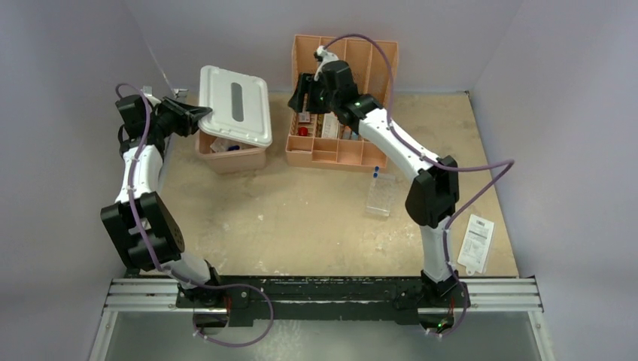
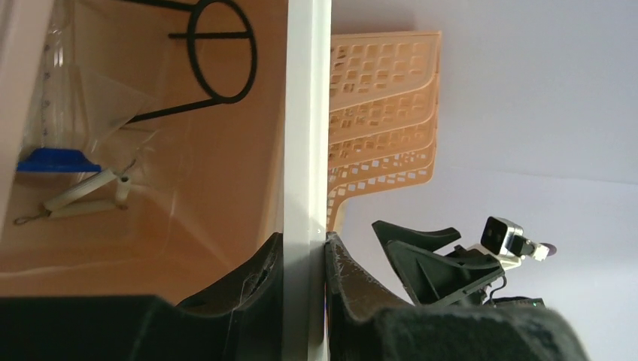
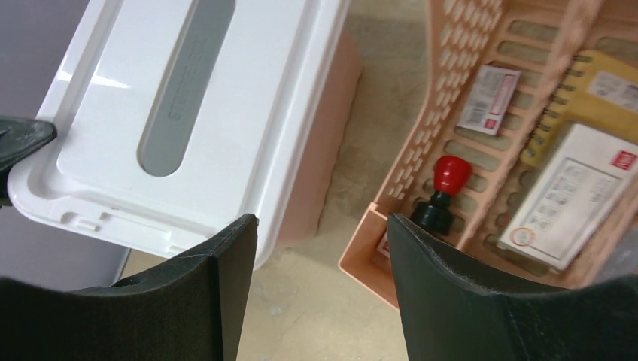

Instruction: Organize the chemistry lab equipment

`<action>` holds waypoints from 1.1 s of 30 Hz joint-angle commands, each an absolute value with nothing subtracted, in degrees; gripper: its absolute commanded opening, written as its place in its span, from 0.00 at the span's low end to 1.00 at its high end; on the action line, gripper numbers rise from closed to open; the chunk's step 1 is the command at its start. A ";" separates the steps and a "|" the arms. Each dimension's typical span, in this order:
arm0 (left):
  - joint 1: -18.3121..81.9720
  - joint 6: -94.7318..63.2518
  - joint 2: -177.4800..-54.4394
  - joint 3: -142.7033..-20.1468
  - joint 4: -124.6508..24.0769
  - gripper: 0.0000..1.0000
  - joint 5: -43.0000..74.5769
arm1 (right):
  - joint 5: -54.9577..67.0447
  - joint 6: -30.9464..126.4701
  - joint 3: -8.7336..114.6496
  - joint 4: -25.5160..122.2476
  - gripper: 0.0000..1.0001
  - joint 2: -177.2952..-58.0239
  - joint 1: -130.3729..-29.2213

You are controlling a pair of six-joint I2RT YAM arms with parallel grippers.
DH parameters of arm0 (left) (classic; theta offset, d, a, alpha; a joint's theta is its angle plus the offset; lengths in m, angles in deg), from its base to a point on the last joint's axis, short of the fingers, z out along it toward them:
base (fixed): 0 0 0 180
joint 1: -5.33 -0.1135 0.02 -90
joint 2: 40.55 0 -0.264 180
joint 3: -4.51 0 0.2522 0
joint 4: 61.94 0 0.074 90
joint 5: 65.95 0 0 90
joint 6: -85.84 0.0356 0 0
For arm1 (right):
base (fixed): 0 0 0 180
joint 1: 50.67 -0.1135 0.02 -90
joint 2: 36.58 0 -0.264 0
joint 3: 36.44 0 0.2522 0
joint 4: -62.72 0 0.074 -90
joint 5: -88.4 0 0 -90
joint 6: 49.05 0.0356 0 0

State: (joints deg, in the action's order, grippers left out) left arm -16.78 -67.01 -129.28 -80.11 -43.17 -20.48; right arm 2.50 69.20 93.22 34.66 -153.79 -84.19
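Closest to my left wrist camera, the left gripper (image 2: 304, 252) is pinching the edge of the white lid (image 2: 307, 113), its two black fingers (image 2: 263, 282) pressing flat against either face. From above, I am seeing that lid sitting askew over the pink bin (image 1: 229, 159), with the near side of the bin's opening showing.

Past the lid, inside the bin, the black wire ring tripod (image 2: 222, 53) is leaning against the wall, and the white triangle (image 2: 83, 195) is lying on the floor beside a blue-capped clear tube (image 2: 53, 113). A clear packet (image 2: 113, 98) is standing between them.

The right gripper (image 3: 323, 233) is hovering with its jaws spread wide and nothing between them, above the gap between the bin and the orange divider tray (image 1: 342, 154). A red-knobbed item (image 3: 450, 174) is resting in a tray compartment.

The clear plastic tube rack (image 1: 381, 195) is standing just in front of the tray, close by the right arm, with thin blue-capped tubes (image 1: 375, 171) at its far end. A labelled packet (image 1: 475, 242) is lying near the right edge of the table (image 1: 301, 226), whose beige top is looking scuffed and pale in patches. Plain grey-lilac walls (image 1: 557, 113) are closing in on three sides.
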 commanded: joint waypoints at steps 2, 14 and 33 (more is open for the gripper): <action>-18.41 -65.27 -131.46 -81.11 -41.60 0.00 -21.46 | 0.02 66.04 98.84 36.98 0.66 -156.18 -87.82; -20.80 -57.75 -133.86 -83.65 -32.71 0.10 -18.06 | 0.92 62.81 101.48 36.21 0.67 -161.80 -90.72; -22.36 -45.61 -136.80 -91.46 -16.18 0.49 -3.30 | 10.75 65.90 103.57 38.22 0.70 -165.98 -90.82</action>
